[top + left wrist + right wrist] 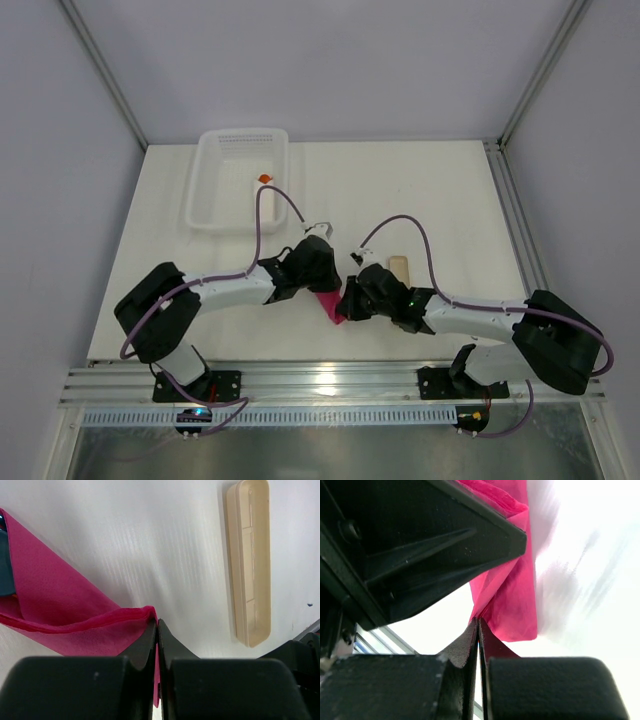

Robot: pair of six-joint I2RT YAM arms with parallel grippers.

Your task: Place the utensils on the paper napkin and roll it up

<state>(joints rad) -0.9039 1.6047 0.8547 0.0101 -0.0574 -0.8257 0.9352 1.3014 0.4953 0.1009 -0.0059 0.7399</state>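
Note:
The magenta-pink paper napkin (pixel 328 306) hangs folded between my two grippers near the table's front middle. My left gripper (pixel 158 624) is shut on one edge of the napkin (pixel 55 600), and a strip of paper shows between its fingers. My right gripper (pixel 478 621) is shut on another corner of the napkin (pixel 512 590), with the left arm's black body close above it. A dark blue piece (pixel 6 570), perhaps one of the utensils, shows at the napkin's left edge in the left wrist view. The fork, spoon and knife are otherwise hidden.
A long beige rounded-end open tray lies just right of the grippers; it also shows in the left wrist view (pixel 250 560). A white mesh basket (pixel 240 178) at the back left holds a white roll with an orange tip (pixel 264 179).

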